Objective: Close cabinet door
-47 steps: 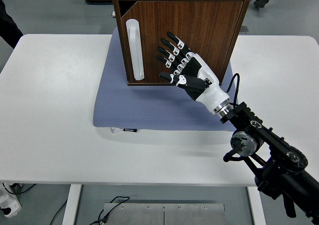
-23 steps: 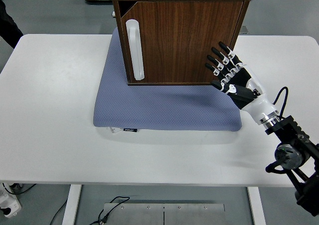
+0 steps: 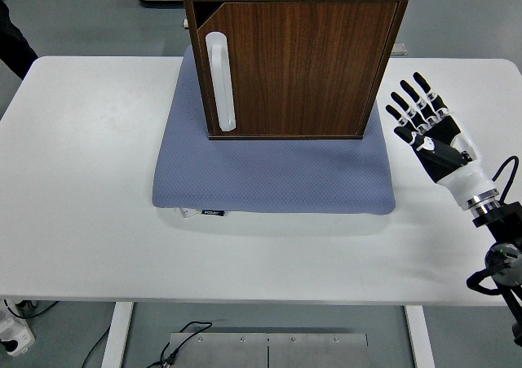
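One wooden cabinet [image 3: 298,54] stands at the far middle of the white table [image 3: 81,188] on a blue-grey mat [image 3: 269,176], its door [image 3: 306,66] nearly shut, while the right hand [image 3: 428,127] hovers to its right, fingers spread, empty.

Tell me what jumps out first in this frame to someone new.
The dark wood cabinet at the table's far centre, standing on a blue-grey mat, its door looking shut or nearly so, with a tall white handle at its left edge. Next, the right hand over the white table to the cabinet's right, fingers spread, touching nothing.
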You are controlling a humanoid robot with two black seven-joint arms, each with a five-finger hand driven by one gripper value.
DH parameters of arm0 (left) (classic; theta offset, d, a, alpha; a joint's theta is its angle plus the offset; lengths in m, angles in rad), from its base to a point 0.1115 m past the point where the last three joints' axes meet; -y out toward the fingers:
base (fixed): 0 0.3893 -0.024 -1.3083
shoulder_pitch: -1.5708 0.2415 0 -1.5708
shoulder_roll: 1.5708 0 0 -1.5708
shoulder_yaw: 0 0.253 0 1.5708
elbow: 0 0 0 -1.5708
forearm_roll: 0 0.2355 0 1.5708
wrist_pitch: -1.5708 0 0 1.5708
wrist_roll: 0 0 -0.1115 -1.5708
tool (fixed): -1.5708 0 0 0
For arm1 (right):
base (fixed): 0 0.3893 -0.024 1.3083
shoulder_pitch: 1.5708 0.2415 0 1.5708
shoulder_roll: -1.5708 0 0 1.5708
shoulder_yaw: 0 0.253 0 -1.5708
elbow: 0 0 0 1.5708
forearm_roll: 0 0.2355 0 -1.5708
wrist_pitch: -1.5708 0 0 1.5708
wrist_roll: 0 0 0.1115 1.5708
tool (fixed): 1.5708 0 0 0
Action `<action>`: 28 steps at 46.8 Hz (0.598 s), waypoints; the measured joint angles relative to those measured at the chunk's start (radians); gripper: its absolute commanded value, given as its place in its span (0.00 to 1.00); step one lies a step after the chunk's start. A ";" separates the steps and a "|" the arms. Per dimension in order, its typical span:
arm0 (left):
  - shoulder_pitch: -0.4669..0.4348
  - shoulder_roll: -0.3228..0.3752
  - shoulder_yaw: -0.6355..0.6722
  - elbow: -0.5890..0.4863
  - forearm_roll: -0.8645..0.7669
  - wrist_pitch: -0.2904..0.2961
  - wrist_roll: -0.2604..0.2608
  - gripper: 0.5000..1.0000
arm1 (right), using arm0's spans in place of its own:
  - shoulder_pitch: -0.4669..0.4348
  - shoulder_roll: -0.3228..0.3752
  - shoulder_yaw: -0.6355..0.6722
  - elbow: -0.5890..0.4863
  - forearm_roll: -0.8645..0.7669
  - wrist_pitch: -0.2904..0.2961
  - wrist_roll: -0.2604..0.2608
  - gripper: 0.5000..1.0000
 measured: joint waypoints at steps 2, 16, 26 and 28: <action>0.000 0.000 0.000 0.000 0.000 0.000 0.000 1.00 | 0.001 0.000 0.002 -0.011 0.009 -0.003 0.000 1.00; 0.000 0.000 0.000 0.001 0.000 0.000 0.000 1.00 | 0.032 0.031 0.063 -0.155 0.044 -0.014 -0.002 1.00; 0.000 0.000 0.000 0.001 0.000 0.000 0.000 1.00 | 0.085 0.038 0.070 -0.266 0.091 -0.014 -0.006 1.00; 0.000 0.000 0.000 0.001 0.000 0.000 0.000 1.00 | 0.096 0.040 0.070 -0.287 0.097 -0.018 -0.006 1.00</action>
